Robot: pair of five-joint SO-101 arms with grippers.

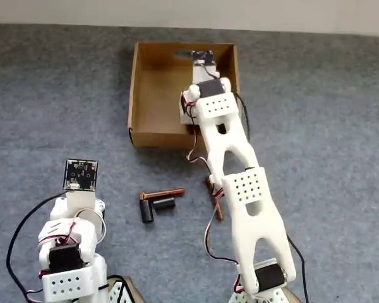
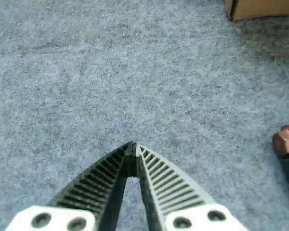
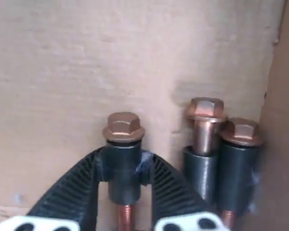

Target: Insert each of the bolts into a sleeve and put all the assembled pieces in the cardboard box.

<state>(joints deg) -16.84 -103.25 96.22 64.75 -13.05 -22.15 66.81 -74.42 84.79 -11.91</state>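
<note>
One grey carpet (image 1: 63, 95), pale strip (image 1: 177, 11) beyond; right end effector (image 3: 124, 161) straddles sleeve (image 3: 124, 187).

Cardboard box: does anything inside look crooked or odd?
One bolt near the box wall sticks partly out of its sleeve; its neighbour sits fully in. Otherwise nothing stands out.

white perforated shells (image 1: 247, 189), black servos (image 1: 208, 87), red and black cables (image 1: 208, 243); left tool (image 2: 132, 146), right tool (image 3: 125, 161): dark ribbed fingers (image 2: 101, 178).
</note>
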